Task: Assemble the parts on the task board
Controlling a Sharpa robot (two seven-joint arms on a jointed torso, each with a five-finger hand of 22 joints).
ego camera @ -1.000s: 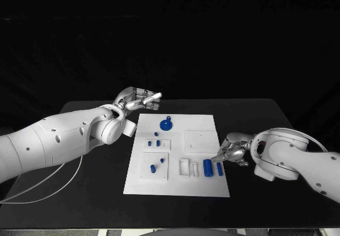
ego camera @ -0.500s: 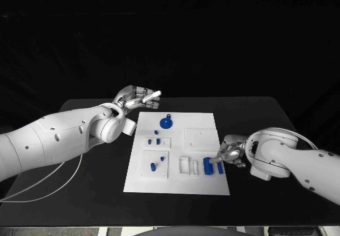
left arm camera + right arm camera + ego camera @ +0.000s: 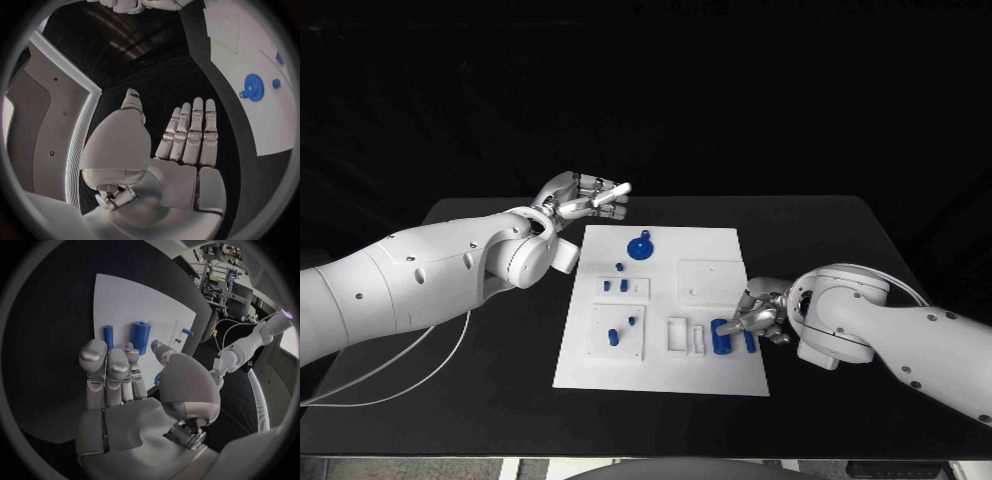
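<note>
The white task board (image 3: 708, 247) lies mid-table. A blue gear (image 3: 640, 249) sits near its far end, with small blue pegs (image 3: 615, 286) in a block below it and two more blue pieces (image 3: 620, 332) in the near-left block. A thick blue cylinder (image 3: 721, 337) and a thinner one (image 3: 749, 342) lie at the near right. My right hand (image 3: 754, 316) hovers at the board's right edge, fingers stretched toward the thick cylinder (image 3: 140, 336), holding nothing. My left hand (image 3: 586, 198) is raised beyond the board's far left corner, fingers straight (image 3: 190, 135), empty.
White empty sockets (image 3: 685, 338) lie left of the thick cylinder, and a square white block (image 3: 708, 283) sits mid-board. A white cable (image 3: 401, 385) loops over the table's near left. Black tabletop surrounds the board.
My right hand has edged left over the board's edge, closer to the thick blue cylinder. The left hand has stayed put.
</note>
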